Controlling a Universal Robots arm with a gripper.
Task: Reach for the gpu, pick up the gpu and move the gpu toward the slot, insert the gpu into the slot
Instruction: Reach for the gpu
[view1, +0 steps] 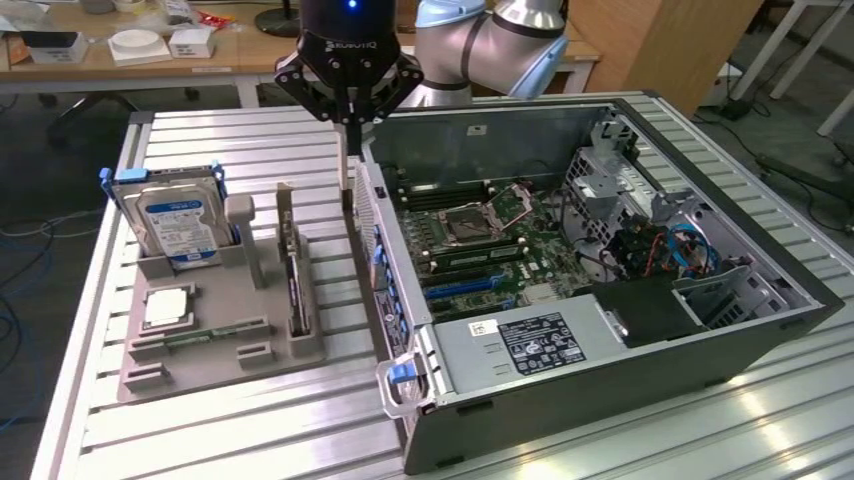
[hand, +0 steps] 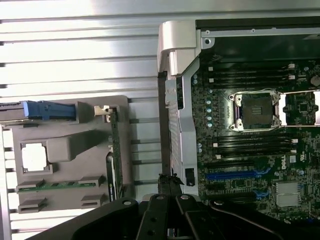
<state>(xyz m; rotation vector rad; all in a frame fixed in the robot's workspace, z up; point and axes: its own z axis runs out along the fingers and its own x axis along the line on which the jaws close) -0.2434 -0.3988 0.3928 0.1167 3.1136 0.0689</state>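
The gpu (view1: 296, 285) is a thin dark card standing on edge in the grey holder (view1: 200, 375), its metal bracket at the far end; it also shows in the wrist view (hand: 114, 150). My gripper (view1: 350, 122) hangs shut and empty above the table, over the gap between the holder and the open computer case's side wall (view1: 380, 250). In the wrist view its fingers (hand: 170, 192) meet just over that wall's edge. The slot (view1: 461, 285) is a long blue strip on the green motherboard inside the case, seen from the wrist too (hand: 232, 175).
A silver hard drive (view1: 180, 225) in a blue frame stands upright at the holder's far end. A processor chip (view1: 167, 305) and a green memory stick (view1: 200, 335) lie in the holder. The case holds the processor socket (view1: 467, 215), a power supply (view1: 534, 340) and cables.
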